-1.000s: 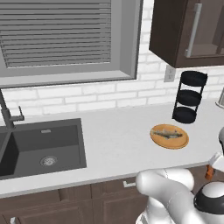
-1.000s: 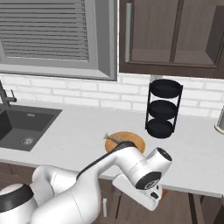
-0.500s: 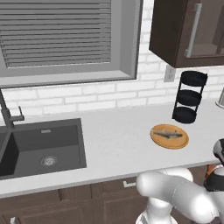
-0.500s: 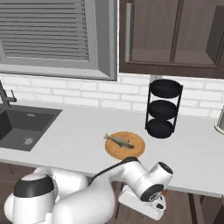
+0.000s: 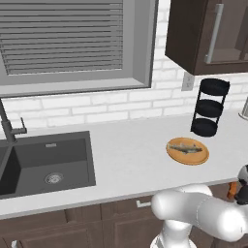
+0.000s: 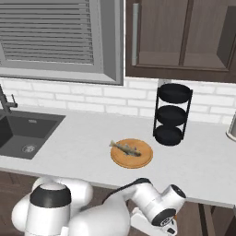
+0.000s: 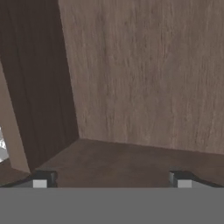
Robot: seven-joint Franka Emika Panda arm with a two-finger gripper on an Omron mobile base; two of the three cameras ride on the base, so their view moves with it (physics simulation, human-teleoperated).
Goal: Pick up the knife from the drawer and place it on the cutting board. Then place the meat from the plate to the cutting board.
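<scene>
The round orange plate (image 5: 193, 159) (image 6: 133, 160) lies on the counter in front of the black rack. The grey-green, fish-shaped meat (image 5: 186, 148) (image 6: 124, 147) rests across it. My arm bends down past the counter's front edge at the right, with the hand below counter level. My gripper (image 7: 111, 179) is open, its two tips wide apart with nothing between them. It points at brown wooden panels (image 7: 140, 78) that meet in a corner close ahead. The knife and the cutting board are out of view.
A black three-tier rack (image 5: 209, 107) (image 6: 171, 114) stands against the brick wall behind the plate. A dark sink (image 5: 48, 160) (image 6: 23, 133) with a faucet (image 5: 7, 123) takes up the counter's left. Dark wall cabinets (image 6: 184, 37) hang above.
The arm has sunk below the counter edge, uncovering the plate in the right base view. The jaws have stayed wide.
</scene>
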